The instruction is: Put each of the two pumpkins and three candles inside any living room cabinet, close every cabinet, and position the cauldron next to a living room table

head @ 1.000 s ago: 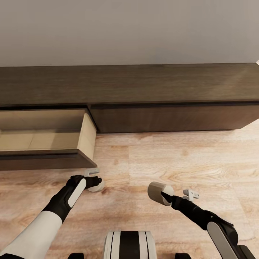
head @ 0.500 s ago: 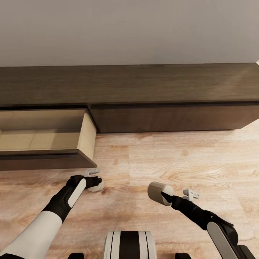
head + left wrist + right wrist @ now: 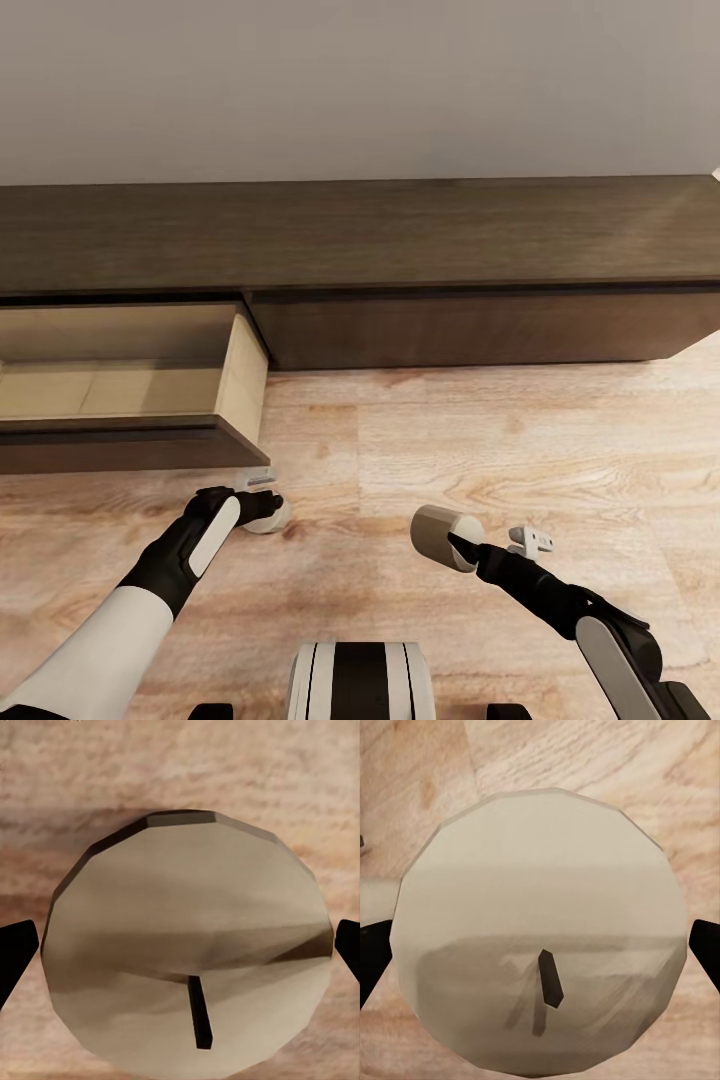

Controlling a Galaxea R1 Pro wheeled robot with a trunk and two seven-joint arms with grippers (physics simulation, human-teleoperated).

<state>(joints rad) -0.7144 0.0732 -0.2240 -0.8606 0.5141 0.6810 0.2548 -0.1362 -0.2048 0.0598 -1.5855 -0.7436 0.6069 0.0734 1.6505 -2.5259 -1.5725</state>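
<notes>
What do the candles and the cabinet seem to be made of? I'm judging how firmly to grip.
The candles look like matte beige wax: smooth, dull, faceted faces, each with a dark wick. The cabinet looks like dark brown wood with a satin finish: fine grain streaks along its top. Its open drawer is pale beige inside, perhaps laminate.

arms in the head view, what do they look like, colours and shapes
Both arms are two-tone: the left arm has a rounded white shell that changes to black near the wrist, with a white oval panel. The right arm is mostly black with a pale grey-white oval panel. Each ends in a small pale bracket and dark fingers.
</notes>
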